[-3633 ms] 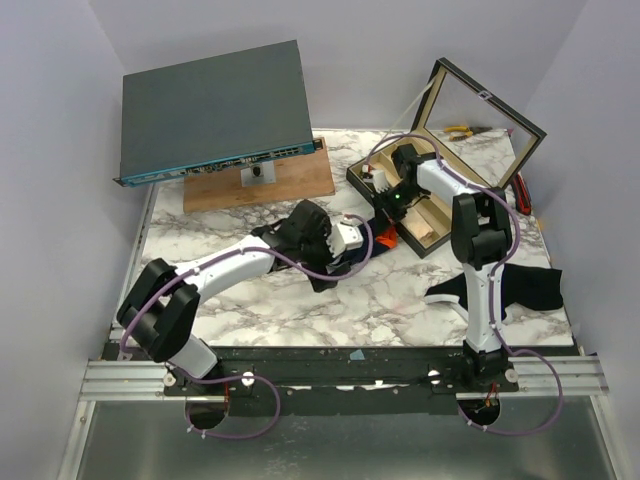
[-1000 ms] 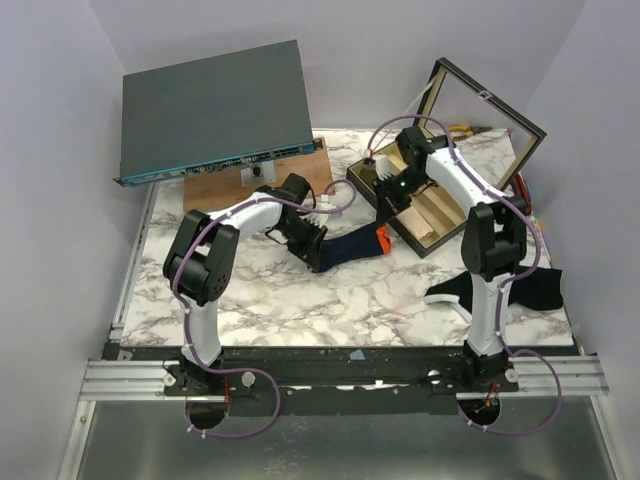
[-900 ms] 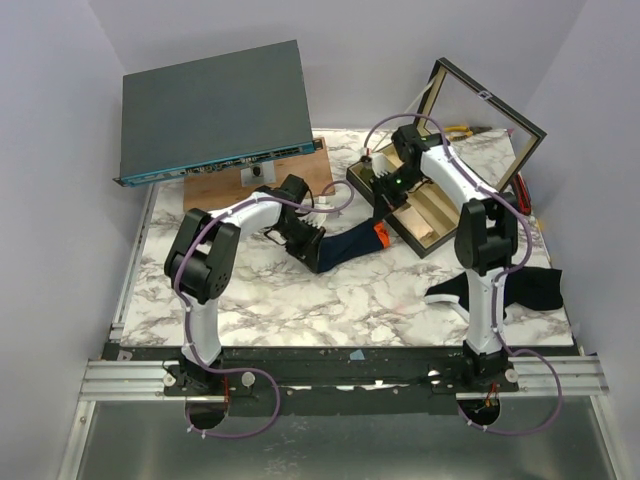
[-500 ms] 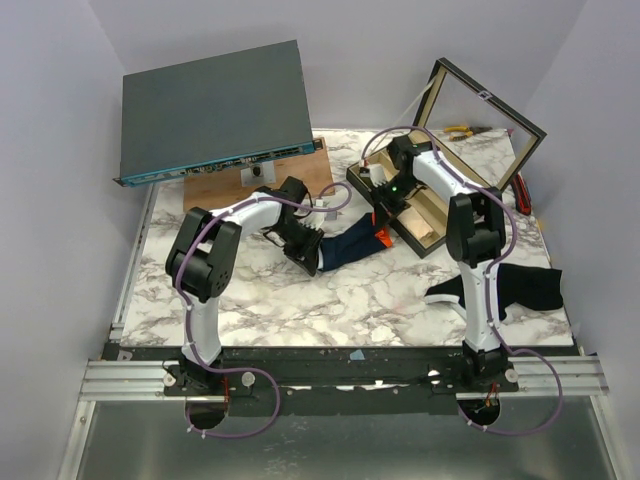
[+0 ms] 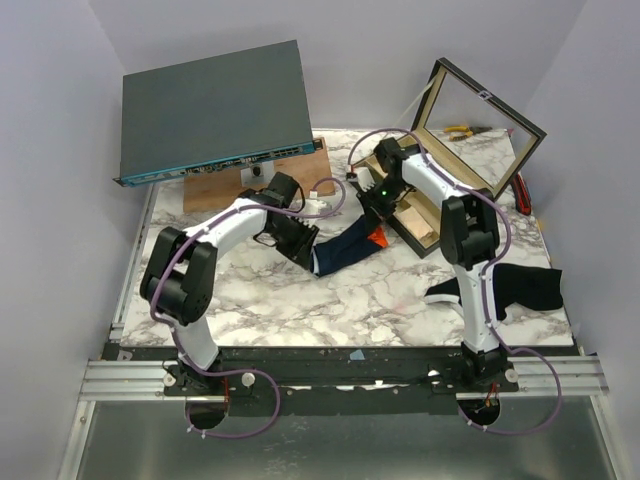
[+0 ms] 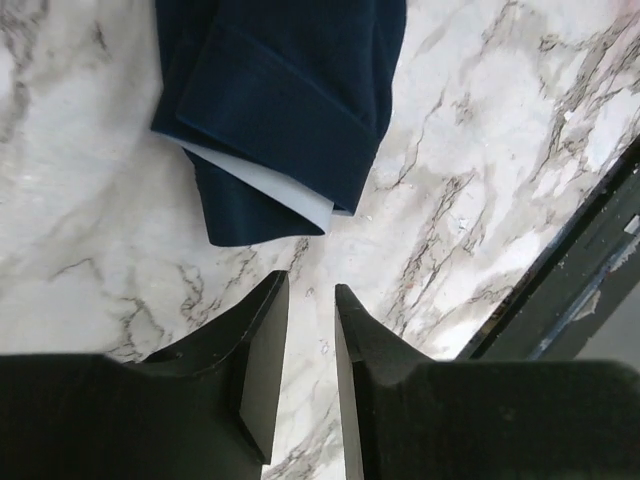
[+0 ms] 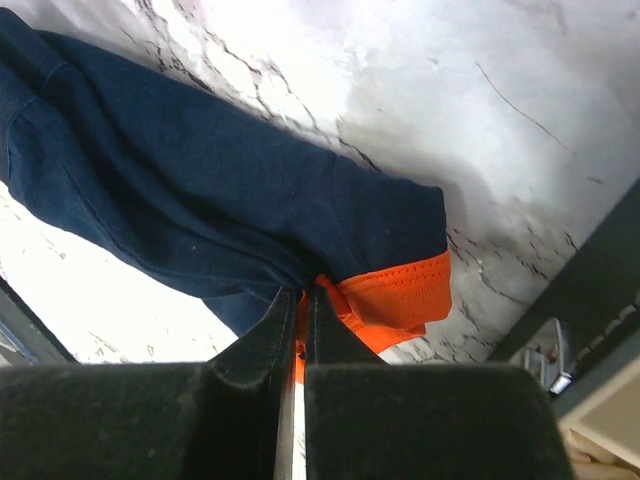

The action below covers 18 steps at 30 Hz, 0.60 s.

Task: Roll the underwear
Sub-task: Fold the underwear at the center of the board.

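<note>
Freed since a second ago, the underwear (image 5: 347, 246) lies as a narrow folded band in the middle of the bench (image 5: 350, 300), its left end no longer gripped by the left hand (image 6: 310, 295), whose elbow has swung near-left. Only the wrist view shows that hand's jaws narrowly apart, just short of the white waistband (image 6: 265, 185); the right hand (image 7: 303, 300), reaching down, pinches shut on the orange trim (image 7: 395, 295).

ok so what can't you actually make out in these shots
right wrist view: how much of the underwear sits inside the right claw; its own fingers cover the pinch
left wrist view: the rest of the garment, cut off by the top edge
top view: any lettering on it, too small; part of the black cloth, behind the right arm
</note>
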Motion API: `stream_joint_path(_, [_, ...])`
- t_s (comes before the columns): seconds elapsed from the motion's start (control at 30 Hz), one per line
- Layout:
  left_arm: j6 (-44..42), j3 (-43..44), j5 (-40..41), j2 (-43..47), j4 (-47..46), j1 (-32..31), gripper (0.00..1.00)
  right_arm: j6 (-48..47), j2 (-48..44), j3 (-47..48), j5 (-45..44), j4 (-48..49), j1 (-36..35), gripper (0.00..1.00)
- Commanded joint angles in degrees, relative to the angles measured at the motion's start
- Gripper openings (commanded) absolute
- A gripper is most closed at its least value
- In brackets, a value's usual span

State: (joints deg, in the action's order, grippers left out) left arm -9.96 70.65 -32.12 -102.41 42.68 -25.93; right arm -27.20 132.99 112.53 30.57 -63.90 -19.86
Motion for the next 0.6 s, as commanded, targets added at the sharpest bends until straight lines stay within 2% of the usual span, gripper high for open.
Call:
stream_joint_path(0.0, [-2.2,-1.9,2.6,5.6,-4.7,0.4,0.30,-1.4,-0.6,-0.3,-2.1,1.9,-0.8,0.05])
stream_joint_path(0.23, [-1.6,-5.2,4.4,9.5,-9.3,0.4,0.34,1.2,-3.8,-2.7,-2.9,5.8,-1.1,0.21])
stream_joint_path(0.33, [-1.7,-7.0,5.6,11.6,-11.1,0.7,0.41,2.4,-6.3,-4.5,-2.8,8.1,-1.1,0.39])
stream_joint_path(0.4, [-2.0,-8.1,6.4,13.3,-12.0,0.9,0.45,3.0,-8.0,-5.4,-2.7,9.4,-1.1,0.46])
stream_joint_path(0.5, [-2.6,-9.5,7.5,15.6,-13.1,1.4,0.48,3.5,-10.7,-6.6,-2.1,10.9,-1.2,0.49])
stream_joint_path(0.57, [-2.9,-9.9,8.2,17.1,-13.1,1.8,0.48,3.8,-12.2,-7.3,-1.7,11.8,-1.2,0.55])
